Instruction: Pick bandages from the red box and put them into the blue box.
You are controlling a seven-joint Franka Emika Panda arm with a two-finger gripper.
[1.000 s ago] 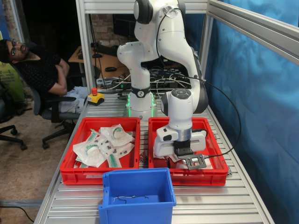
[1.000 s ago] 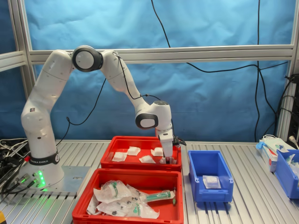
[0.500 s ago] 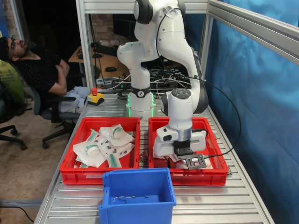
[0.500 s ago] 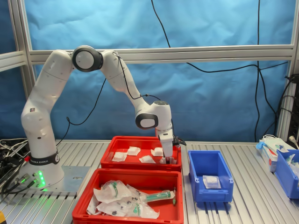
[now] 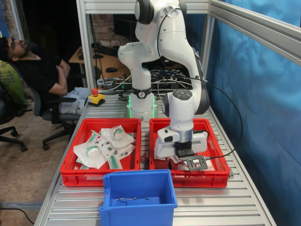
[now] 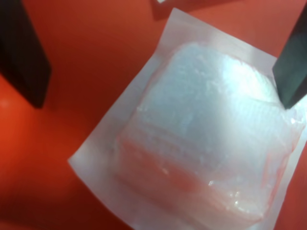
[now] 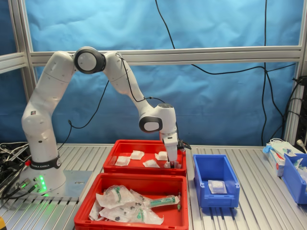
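The wrist view shows one bandage, a white square pad in a whitish wrapper, lying flat on the red box floor. My gripper is open, one dark finger on each side of the pad, not closed on it. In both exterior views the gripper reaches down into the red box. More bandages lie in the same box. The blue box stands beside it, apart from the gripper, with one bandage inside.
A twin red tray holds larger green-printed packets. A second blue bin and a white carton sit at the second exterior view's right. A seated person is beyond the table and a red stop button is on it.
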